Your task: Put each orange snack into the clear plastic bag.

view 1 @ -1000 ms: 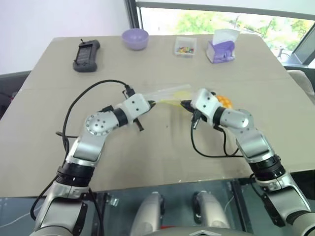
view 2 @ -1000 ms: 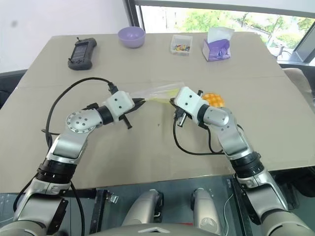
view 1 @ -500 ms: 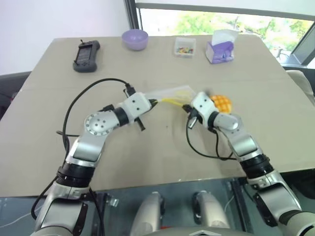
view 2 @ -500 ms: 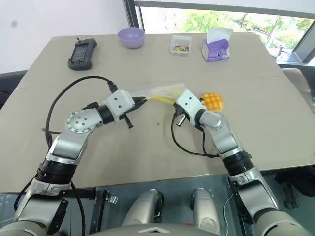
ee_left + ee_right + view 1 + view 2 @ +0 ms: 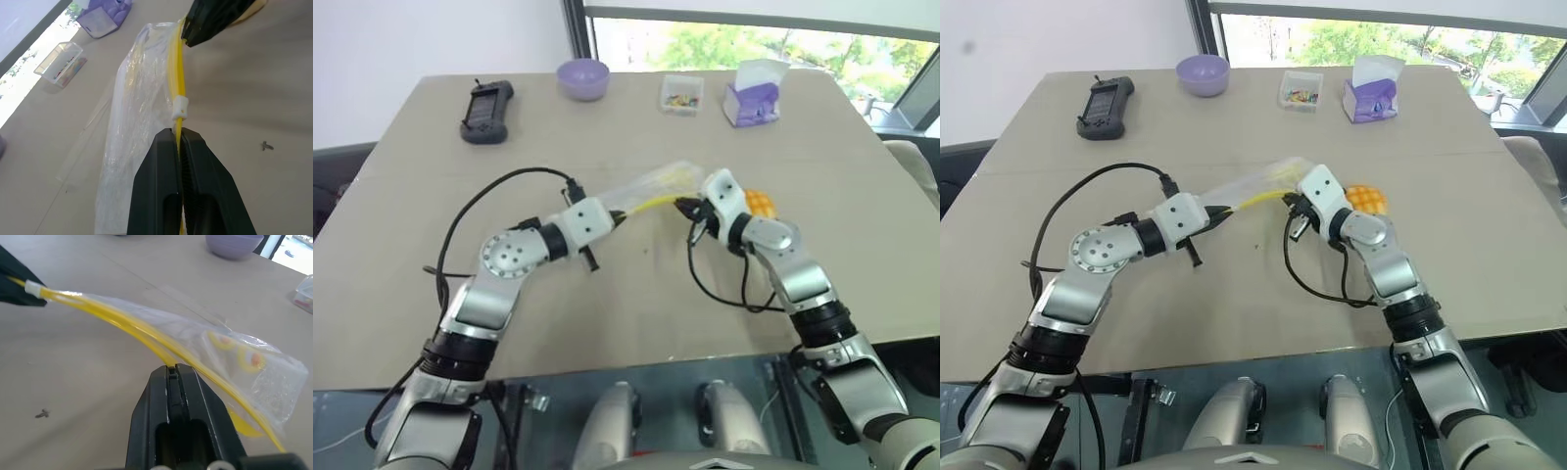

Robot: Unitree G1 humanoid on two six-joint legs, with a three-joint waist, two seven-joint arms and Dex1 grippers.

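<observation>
The clear plastic bag (image 5: 656,182) hangs just above the table's middle, its yellow seal strip (image 5: 651,203) running between both grippers. My left gripper (image 5: 619,212) is shut on the strip's left end, just behind a small white slider (image 5: 180,106). At the right end my right gripper (image 5: 685,206) is shut on the strip too (image 5: 175,369). The bag's loose body sags toward the far side of the strip. The orange snack (image 5: 759,203), a round bun with a grid top, lies on the table right behind my right wrist, partly covered by it.
Along the far edge stand a black handheld device (image 5: 486,110), a purple bowl (image 5: 581,76), a small clear box of coloured bits (image 5: 681,93) and a purple tissue pack (image 5: 754,98). Black cables loop from both wrists over the table. A tiny screw (image 5: 265,145) lies near the bag.
My right wrist has rolled and its forearm has swung inward, covering more of the snack. The bag's strip now runs in a slack curve between the grippers. The left gripper has barely moved.
</observation>
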